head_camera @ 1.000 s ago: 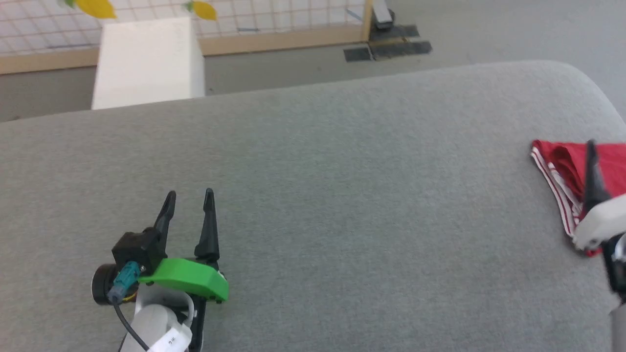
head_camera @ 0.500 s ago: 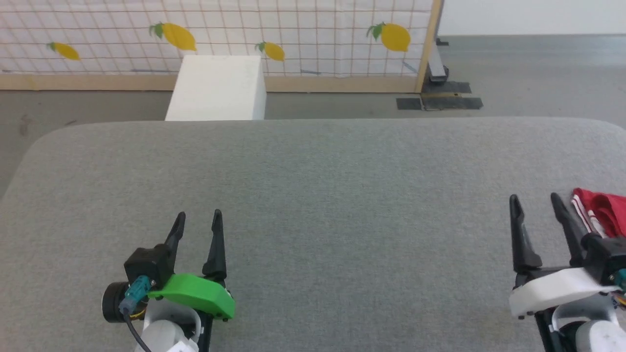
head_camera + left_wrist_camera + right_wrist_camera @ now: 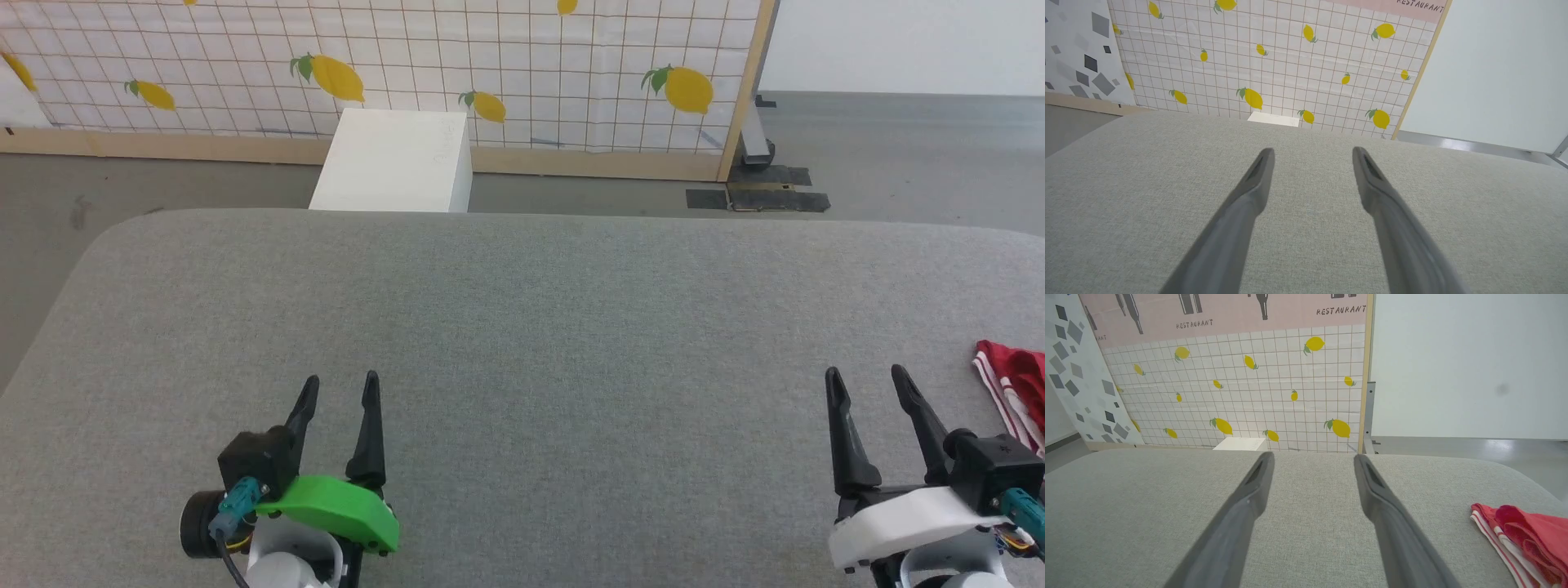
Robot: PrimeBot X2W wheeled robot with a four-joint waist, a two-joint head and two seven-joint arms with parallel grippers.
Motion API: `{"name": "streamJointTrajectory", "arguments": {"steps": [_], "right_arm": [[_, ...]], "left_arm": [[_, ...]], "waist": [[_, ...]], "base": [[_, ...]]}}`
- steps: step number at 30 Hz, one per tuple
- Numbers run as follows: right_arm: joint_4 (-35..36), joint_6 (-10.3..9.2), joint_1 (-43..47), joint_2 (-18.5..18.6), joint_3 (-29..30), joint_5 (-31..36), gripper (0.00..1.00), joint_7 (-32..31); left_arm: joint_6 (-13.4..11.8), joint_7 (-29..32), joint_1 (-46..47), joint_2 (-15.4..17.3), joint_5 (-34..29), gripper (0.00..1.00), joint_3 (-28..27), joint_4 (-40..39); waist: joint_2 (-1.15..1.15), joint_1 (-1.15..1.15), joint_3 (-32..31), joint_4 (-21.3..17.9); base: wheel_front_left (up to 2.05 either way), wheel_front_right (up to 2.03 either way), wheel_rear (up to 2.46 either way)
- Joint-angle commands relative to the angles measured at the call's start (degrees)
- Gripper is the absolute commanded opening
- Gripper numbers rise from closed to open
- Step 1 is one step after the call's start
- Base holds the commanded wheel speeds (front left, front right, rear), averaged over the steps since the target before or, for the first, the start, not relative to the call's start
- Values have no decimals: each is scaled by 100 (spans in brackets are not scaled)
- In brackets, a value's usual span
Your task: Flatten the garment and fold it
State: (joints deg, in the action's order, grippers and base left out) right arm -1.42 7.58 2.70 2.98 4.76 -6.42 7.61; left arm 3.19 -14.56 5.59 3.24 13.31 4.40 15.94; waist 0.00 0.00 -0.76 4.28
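Observation:
The garment (image 3: 1016, 384), a bunched red cloth with a white red-striped edge, lies at the right edge of the grey padded table (image 3: 539, 327), cut off by the head view's border. It also lies at the lower right of the right wrist view as the garment (image 3: 1531, 535). My right gripper (image 3: 865, 380) stands open just left of it, apart from it, nothing between its fingers (image 3: 1372, 490). My left gripper (image 3: 341, 385) stands open over bare table at the lower left, its fingers (image 3: 1257, 183) empty.
A white box (image 3: 396, 159) stands on the floor beyond the table's far edge. Behind it runs a lemon-patterned tiled partition (image 3: 490, 57) with a wooden frame. Grey floor (image 3: 898, 163) lies to the far right. The table's corners are rounded.
The head camera has swung left and up, so the whole picture shifted: the garment slid to the right border and the partition came into view. Both grippers stay open.

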Motion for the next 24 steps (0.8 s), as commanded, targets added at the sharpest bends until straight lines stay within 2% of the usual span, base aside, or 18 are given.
{"name": "streamJointTrajectory", "arguments": {"steps": [1, 7, 8, 24], "right_arm": [[-25, -9, 79, -9, -14, -54, 100, 44], [-84, -9, 88, -9, -36, -135, 100, 87], [-99, -9, 88, -10, -41, -144, 0, 90], [-75, 1, -8, 0, -54, -56, 0, 14]], "left_arm": [[-41, -43, -68, -29, 57, 100, 5, 6], [-69, -43, -80, -32, 60, 100, 28, 38], [-71, -43, -78, -32, 58, 0, 34, 47], [-41, 80, -21, -4, -53, 0, 0, -40]], "waist": [[0, 0, -7, -4], [0, 0, -23, -7], [0, 0, -24, -6], [0, 0, -20, -29]], "base": [[0, 0, 0], [0, 0, 0], [0, 0, 0], [0, 0, 0]]}}
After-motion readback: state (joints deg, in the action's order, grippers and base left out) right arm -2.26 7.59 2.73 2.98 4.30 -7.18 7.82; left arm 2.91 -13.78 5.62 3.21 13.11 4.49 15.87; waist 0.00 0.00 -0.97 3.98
